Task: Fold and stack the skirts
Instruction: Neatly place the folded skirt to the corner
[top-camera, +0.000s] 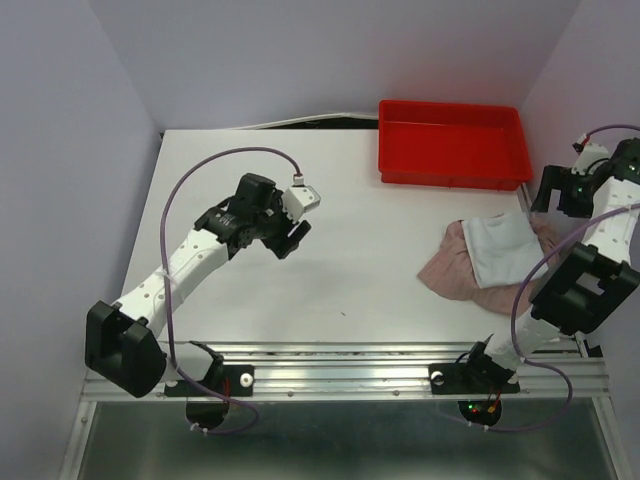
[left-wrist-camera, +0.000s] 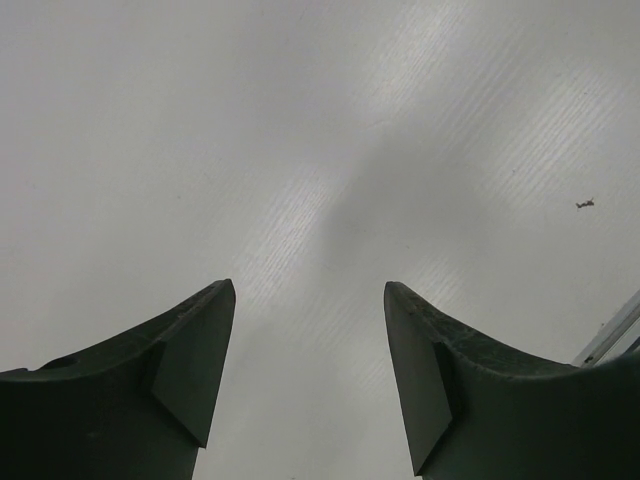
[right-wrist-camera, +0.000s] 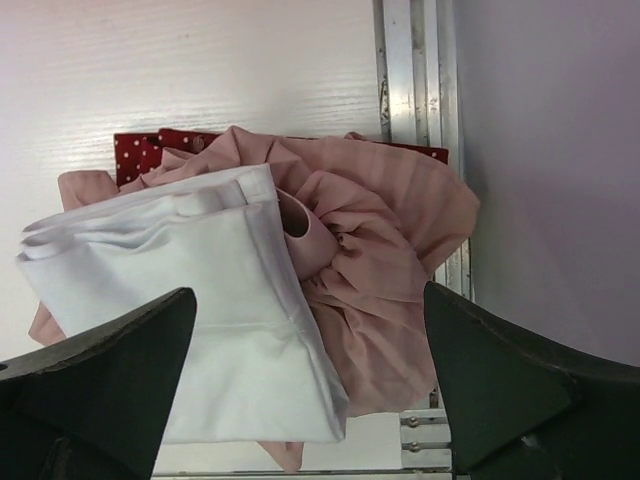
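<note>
Two skirts lie in a heap at the table's right side. The pale grey-white skirt (top-camera: 498, 247) is folded and rests on top of the crumpled dusty pink skirt (top-camera: 452, 271). My right gripper (top-camera: 543, 196) hovers open just beyond the heap's far right corner and holds nothing. In the right wrist view the white skirt (right-wrist-camera: 200, 320) and the pink pleated skirt (right-wrist-camera: 390, 250) lie below my open right gripper (right-wrist-camera: 308, 295). My left gripper (top-camera: 289, 236) hangs open over bare table left of centre. The left wrist view shows the left gripper (left-wrist-camera: 308, 286) with only tabletop between its fingers.
A red plastic tray (top-camera: 452, 144) stands at the back right, close behind the skirts. A dark red dotted cloth (right-wrist-camera: 145, 150) peeks out under the pink skirt. The table's aluminium edge rail (right-wrist-camera: 408, 60) and the right wall run right beside the heap.
</note>
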